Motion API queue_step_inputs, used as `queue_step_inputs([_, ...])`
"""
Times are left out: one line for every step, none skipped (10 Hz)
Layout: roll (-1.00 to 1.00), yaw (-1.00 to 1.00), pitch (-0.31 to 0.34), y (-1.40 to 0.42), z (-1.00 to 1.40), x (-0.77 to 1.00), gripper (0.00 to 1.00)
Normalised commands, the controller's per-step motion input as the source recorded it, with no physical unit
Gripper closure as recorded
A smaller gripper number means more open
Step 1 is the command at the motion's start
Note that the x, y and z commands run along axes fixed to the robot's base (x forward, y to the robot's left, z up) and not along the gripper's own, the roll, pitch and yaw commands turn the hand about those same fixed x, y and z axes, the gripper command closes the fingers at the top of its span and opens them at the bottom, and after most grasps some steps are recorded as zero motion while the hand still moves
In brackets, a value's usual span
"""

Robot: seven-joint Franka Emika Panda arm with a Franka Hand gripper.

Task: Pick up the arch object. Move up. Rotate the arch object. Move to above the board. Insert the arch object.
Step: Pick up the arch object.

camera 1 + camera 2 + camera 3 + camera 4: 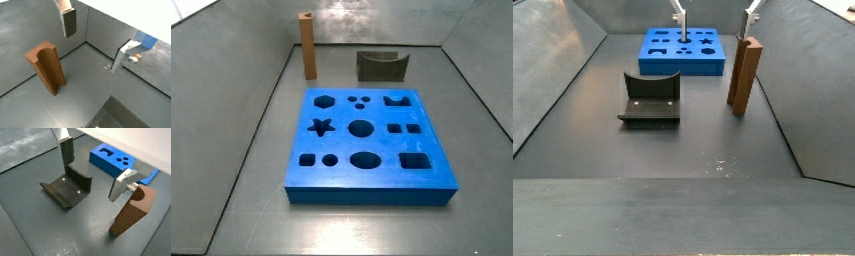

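**Arch object untouched**

While spread wide with nothing between, the gripper (pixel 715 12) hung above the bare tabletop. Stood upright on the tabletop (pixel 687 140): arch object (pixel 746 76), at 3 o'clock of the grey block (pixel 651 98).

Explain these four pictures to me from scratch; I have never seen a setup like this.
This is a robot arm working in a grey walled bin. Two pictures come from cameras on its wrist, two from cameras fixed beside the bin. The gripper, two silver fingers, hangs open and holds nothing. On the floor stand the arch object, a tall orange-brown slab, the board, a blue block with shaped holes, and a dark grey block with a curved notch. In a side view the gripper is out of frame.
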Motion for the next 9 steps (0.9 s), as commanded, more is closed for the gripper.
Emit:
queue_step_inputs([0.00,-0.07,0.000,-0.08,0.00,-0.52,0.00])
queue_step_inputs([0.00,-0.05,-0.056,-0.18,-0.12,-0.88,0.00])
queue_step_inputs([0.00,-0.03,-0.106,-0.16,-0.12,-0.94,0.00])
queue_step_inputs([0.00,0.00,-0.110,-0.12,-0.02,-0.84,0.00])
queue_step_inputs([0.00,0.01,-0.141,-0.21,-0.05,-0.81,0.00])
queue_step_inputs([0.00,0.14,-0.166,-0.29,-0.04,-0.71,0.00])
queue_step_inputs([0.04,0.28,-0.176,-0.37,-0.06,-0.43,0.00])
queue_step_inputs([0.05,0.35,-0.193,-0.40,-0.12,-0.28,0.00])
queue_step_inputs([0.07,0.43,-0.189,-0.36,-0.26,-0.29,0.00])
